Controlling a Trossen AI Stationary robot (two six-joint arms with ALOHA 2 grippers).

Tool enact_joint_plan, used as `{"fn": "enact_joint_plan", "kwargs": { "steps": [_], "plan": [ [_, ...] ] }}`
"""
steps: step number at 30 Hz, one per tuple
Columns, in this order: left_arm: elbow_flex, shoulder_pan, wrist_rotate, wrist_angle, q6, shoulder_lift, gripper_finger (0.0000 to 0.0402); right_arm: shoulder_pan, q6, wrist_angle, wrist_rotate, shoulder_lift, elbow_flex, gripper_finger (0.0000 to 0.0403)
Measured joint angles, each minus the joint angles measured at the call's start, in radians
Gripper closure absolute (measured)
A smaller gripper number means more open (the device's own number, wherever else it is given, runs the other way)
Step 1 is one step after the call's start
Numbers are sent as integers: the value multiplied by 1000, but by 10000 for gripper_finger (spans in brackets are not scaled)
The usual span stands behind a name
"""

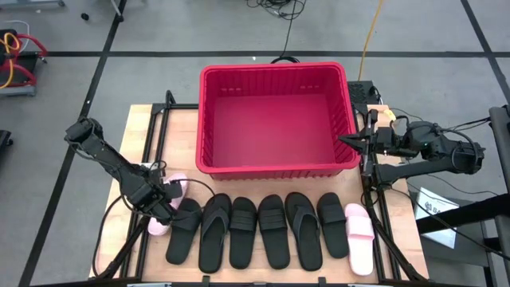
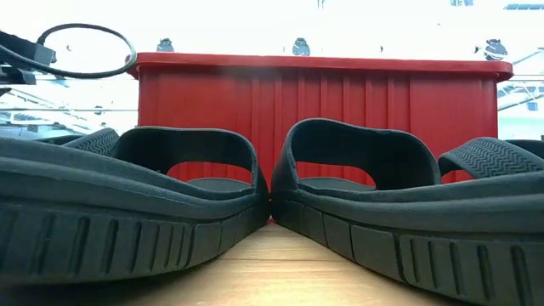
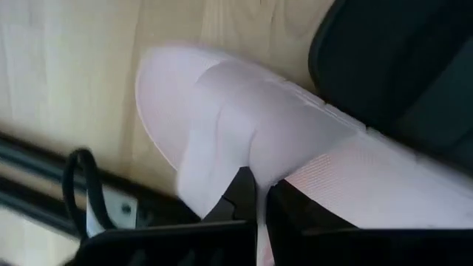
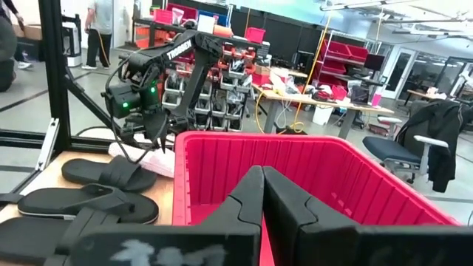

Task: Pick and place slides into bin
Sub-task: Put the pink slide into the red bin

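The red bin (image 1: 275, 119) stands at the table's far middle and holds no slides; it also shows in the low view (image 2: 323, 102). Six black slides (image 1: 273, 229) lie in a row along the near side, with a pink slide (image 1: 359, 237) at the row's right end. Another pink slide (image 1: 177, 185) lies slanted at the row's left end, under my left gripper (image 1: 165, 201), which is shut on it. My right gripper (image 1: 351, 142) is shut and empty, level with the bin's right wall (image 4: 310, 170). My left gripper pinches the edge of the pink slide's wide strap (image 3: 255, 177) between its two fingers (image 3: 236, 196), coming from above and slanting down. The slide's toe end (image 3: 170, 89) shows just over the wooden table; I cannot tell whether it is lifted clear.
Black frame rails run along the table's left (image 1: 151, 135) and right (image 1: 370, 207) sides. Two black slides (image 2: 127, 204) fill the low view in front of the bin. Bare wood (image 1: 135, 135) lies left of the bin. People and shelves show in the room beyond (image 4: 96, 29).
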Motion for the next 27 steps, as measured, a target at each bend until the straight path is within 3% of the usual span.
{"fn": "enact_joint_plan", "kwargs": {
  "steps": [7,15,27],
  "plan": [
    [144,21,-1,-118,-7,-1,400,0,-2,1,0,0,0,403],
    [424,37,-14,-224,23,-1,401,0,-3,0,-1,0,0,403],
    [803,37,-253,-237,96,-1,401,0,-58,-7,-2,0,0,403]
  ]
}}
